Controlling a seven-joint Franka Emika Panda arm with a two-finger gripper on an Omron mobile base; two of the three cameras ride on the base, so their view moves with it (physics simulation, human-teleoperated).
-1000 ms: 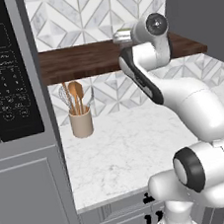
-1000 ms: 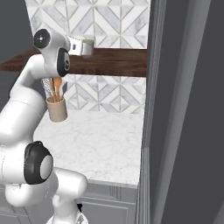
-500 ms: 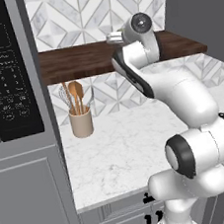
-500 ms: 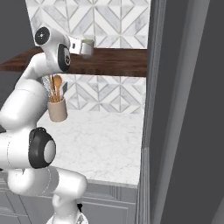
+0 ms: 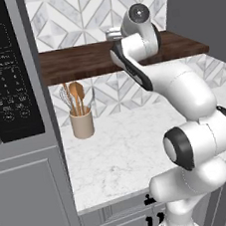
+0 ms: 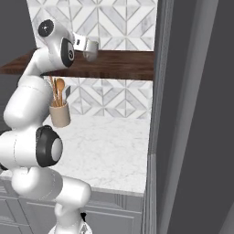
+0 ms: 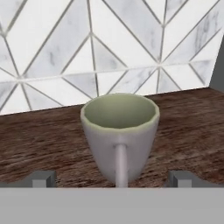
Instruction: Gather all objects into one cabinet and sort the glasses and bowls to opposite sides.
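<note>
A beige-grey handled cup [image 7: 119,131] with a pale green inside stands upright on the dark wooden shelf [image 7: 35,140], its handle turned toward the hand. My gripper [image 7: 113,179] is open, with one fingertip on each side of the cup's base and apart from it. From the right base view the same cup [image 6: 91,49] sits just beyond the hand on the shelf [image 6: 123,64]. In the left base view the arm's wrist covers most of the cup [image 5: 111,34]. The bowls are out of view.
A beige utensil crock [image 5: 82,124] with wooden spoons stands on the marble counter [image 5: 119,149] under the shelf. A black microwave [image 5: 5,73] is at the left. A tall grey door panel [image 6: 183,114] rises along the right side.
The arm's upper joints have swung left along the shelf, bringing the hand up in front of the cup. The cup has stayed put and the jaws have stayed open.
</note>
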